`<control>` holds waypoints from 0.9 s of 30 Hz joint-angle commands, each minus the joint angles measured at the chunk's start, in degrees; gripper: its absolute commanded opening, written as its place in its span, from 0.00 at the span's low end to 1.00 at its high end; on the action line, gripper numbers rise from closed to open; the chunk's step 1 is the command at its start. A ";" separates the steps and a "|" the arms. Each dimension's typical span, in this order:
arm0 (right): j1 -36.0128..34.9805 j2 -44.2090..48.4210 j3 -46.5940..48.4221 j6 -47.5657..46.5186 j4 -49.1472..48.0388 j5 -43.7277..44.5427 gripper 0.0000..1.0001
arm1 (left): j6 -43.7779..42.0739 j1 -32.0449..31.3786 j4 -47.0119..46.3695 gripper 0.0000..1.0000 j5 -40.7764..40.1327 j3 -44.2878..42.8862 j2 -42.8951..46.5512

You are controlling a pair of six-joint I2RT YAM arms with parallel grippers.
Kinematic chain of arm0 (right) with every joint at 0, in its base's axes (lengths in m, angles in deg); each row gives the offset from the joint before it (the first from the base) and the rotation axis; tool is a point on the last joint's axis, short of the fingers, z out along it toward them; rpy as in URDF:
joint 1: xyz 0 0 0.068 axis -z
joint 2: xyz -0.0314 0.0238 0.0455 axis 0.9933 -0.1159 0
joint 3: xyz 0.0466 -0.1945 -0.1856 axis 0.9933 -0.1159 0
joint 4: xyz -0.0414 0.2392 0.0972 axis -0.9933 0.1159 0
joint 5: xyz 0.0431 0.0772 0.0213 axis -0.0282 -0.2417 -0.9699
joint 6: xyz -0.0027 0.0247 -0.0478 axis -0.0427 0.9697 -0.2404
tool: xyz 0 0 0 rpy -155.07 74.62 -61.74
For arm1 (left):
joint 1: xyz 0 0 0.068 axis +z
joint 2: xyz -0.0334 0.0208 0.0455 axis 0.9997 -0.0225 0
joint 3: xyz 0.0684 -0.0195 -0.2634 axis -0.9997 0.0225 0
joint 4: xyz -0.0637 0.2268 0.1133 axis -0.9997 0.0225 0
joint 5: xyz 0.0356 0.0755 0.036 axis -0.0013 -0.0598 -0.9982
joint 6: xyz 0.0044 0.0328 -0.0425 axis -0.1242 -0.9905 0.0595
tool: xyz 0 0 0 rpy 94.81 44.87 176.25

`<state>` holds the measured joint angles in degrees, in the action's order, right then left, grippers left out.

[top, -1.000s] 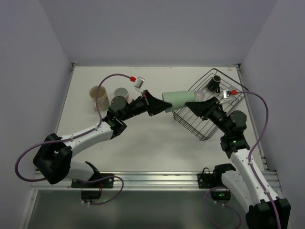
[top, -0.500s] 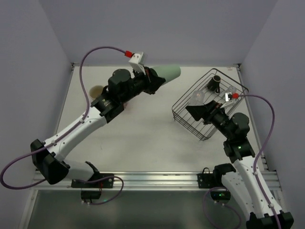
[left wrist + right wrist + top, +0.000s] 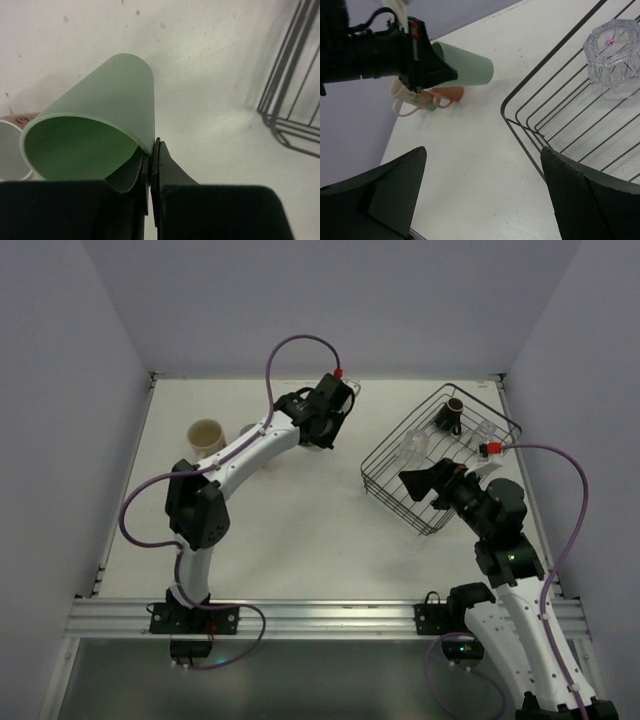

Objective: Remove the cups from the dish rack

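My left gripper (image 3: 151, 156) is shut on the rim of the mint green tumbler (image 3: 100, 120), pinching its wall while the tumbler hangs tilted just over the table. From the right wrist view, the tumbler (image 3: 467, 67) sits beside the pinkish cup (image 3: 447, 94) and the beige mug (image 3: 405, 97). In the top view the left gripper (image 3: 320, 430) hides most of the tumbler. The dish rack (image 3: 385, 455) holds a clear glass (image 3: 415, 445) and a dark brown mug (image 3: 452, 412). My right gripper (image 3: 415, 483) stands open and empty at the rack's near left corner.
The beige mug (image 3: 206, 435) stands at the back left of the table. The rack's wire corner (image 3: 530, 125) lies just ahead of my right fingers (image 3: 600, 200). Walls close the table at the left, back and right.
The left arm has carried the tumbler from over the rack, high across the back, down beside the pinkish cup. The right gripper has opened wide and drawn back a little.
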<state>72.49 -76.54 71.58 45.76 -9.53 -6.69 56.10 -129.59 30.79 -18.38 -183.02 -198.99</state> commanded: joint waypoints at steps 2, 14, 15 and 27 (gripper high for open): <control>-0.05 0.85 -0.12 -3.00 1.58 1.36 0.99 | -4.65 1.86 8.65 0.00 -2.67 -5.55 -2.42; -0.05 -0.55 -3.29 -2.03 -1.67 -0.93 0.99 | -6.94 4.58 9.88 0.01 2.16 -9.16 -9.90; -0.13 -0.73 -3.29 -2.03 -1.59 -0.93 0.99 | -7.12 4.93 9.97 0.02 2.34 -9.60 -10.69; -0.31 -2.66 -3.64 -1.33 -3.26 -0.84 0.99 | -8.17 5.29 11.12 0.20 1.46 -9.25 -12.27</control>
<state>72.47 -78.86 68.17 44.23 -9.73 -7.06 49.57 -124.72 40.35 -16.81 -190.43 -211.27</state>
